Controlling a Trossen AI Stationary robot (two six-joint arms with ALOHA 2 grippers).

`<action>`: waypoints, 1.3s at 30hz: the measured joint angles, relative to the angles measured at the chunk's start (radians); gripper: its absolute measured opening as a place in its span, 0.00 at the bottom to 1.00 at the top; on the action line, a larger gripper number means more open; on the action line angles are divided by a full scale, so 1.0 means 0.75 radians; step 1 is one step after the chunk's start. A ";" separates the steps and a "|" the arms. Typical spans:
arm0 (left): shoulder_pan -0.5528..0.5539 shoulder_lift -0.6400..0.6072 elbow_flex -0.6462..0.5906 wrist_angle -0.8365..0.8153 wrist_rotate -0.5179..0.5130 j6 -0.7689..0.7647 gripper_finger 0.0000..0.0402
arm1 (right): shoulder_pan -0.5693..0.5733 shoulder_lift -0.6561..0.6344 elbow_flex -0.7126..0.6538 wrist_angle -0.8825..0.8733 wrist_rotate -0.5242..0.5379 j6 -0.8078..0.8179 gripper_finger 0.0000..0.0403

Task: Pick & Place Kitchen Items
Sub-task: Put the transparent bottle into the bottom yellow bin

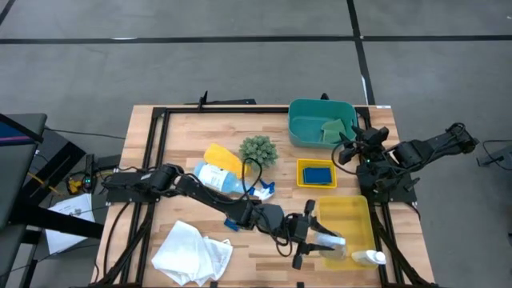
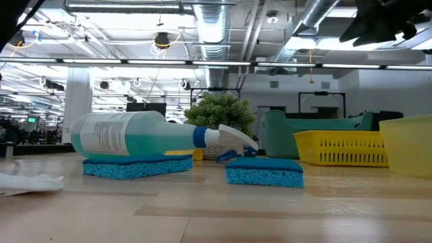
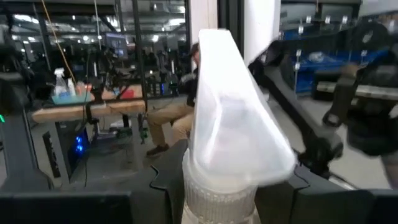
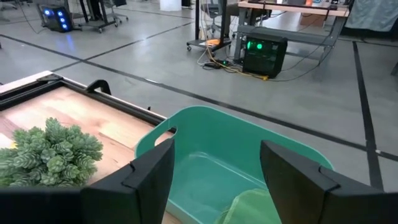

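Observation:
My left gripper (image 1: 314,234) is stretched out over the near part of the large yellow bin (image 1: 346,210). It is shut on a spray bottle with a white head (image 3: 231,118), seen in the high view as a pale shape (image 1: 332,238). My right gripper (image 4: 214,180) hangs open and empty by the teal bin (image 4: 205,155), which holds a green sponge (image 1: 336,128). A clear spray bottle with a blue trigger (image 2: 142,135) lies on its side behind a blue sponge (image 2: 135,167). The white cloth (image 1: 192,250) lies crumpled at the near left. My left gripper holds the bottle at its neck, just under the ribbed white collar (image 3: 217,200), with one dark finger (image 3: 158,190) on each side. The fingers come in about level from the table's left. The bottle stands upright, lifted clear, head above the fingers. Its body is below the picture.
A spiky green plant ball (image 1: 258,150) and a yellow bottle (image 1: 220,156) sit mid-table. A small yellow tray (image 1: 317,185) holds a blue sponge (image 1: 317,173). Another blue sponge (image 2: 264,172) lies near the bottle. A white bottle-like thing (image 1: 370,257) lies at the yellow bin's near right corner.

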 joint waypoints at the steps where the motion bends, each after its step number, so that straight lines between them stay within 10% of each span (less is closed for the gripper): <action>1: 0.001 0.017 0.008 -0.003 -0.002 0.000 0.33 | 0.000 0.000 0.000 0.000 0.000 0.000 0.56; 39: 0.032 0.302 0.223 0.034 -0.010 -0.035 0.33 | 0.000 0.000 0.000 0.023 0.001 0.000 0.56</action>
